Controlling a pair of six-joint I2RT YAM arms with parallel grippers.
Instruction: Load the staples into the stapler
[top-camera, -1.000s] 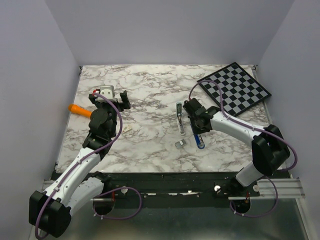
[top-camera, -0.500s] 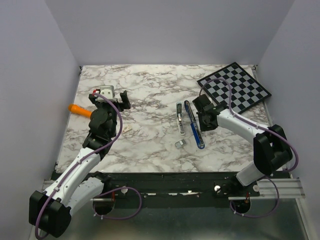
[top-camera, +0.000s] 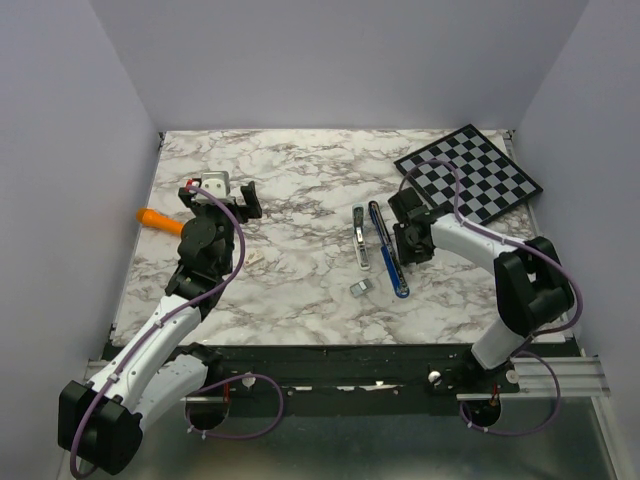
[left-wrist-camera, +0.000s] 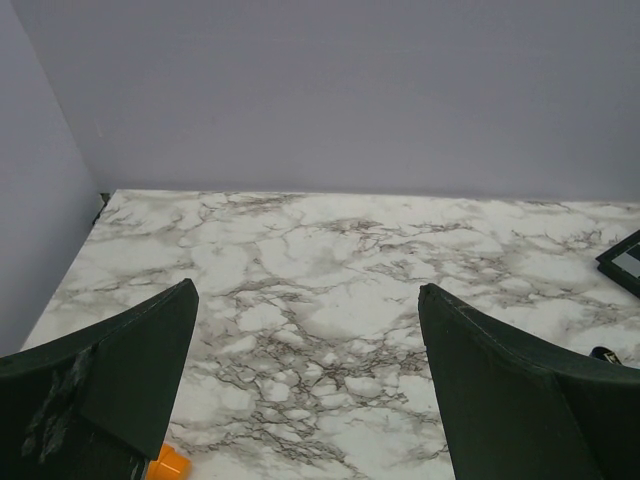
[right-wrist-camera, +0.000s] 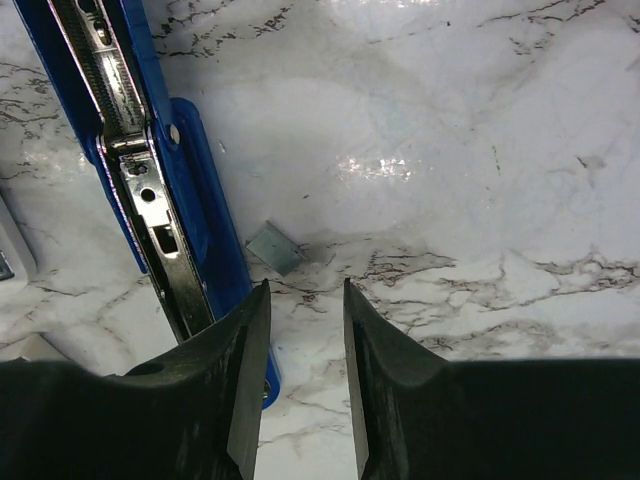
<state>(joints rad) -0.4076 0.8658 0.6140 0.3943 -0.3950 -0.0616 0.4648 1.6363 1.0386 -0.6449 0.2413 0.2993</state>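
The stapler lies opened flat at the table's middle: its dark blue base (top-camera: 390, 258) with the silvery channel (right-wrist-camera: 128, 150), with a second, whitish-grey stapler alongside on the left. One small grey block of staples (top-camera: 360, 287) rests near the stapler's front end. In the right wrist view another staples block (right-wrist-camera: 275, 247) lies just right of the base. My right gripper (top-camera: 402, 243) (right-wrist-camera: 305, 300) hovers right beside the base, jaws partly open and holding nothing. My left gripper (top-camera: 220, 196) (left-wrist-camera: 307, 295) is wide open and empty at the left.
A thick orange object lies at the left edge, near my left gripper. A checkerboard (top-camera: 468, 178) sits tilted at the back right. A small whitish scrap (top-camera: 255, 257) lies beside the left arm.
My right gripper has opened and drawn slightly right, off the stapler. The blue base, covered by the gripper before, now lies flat in plain view. The left arm has not moved.
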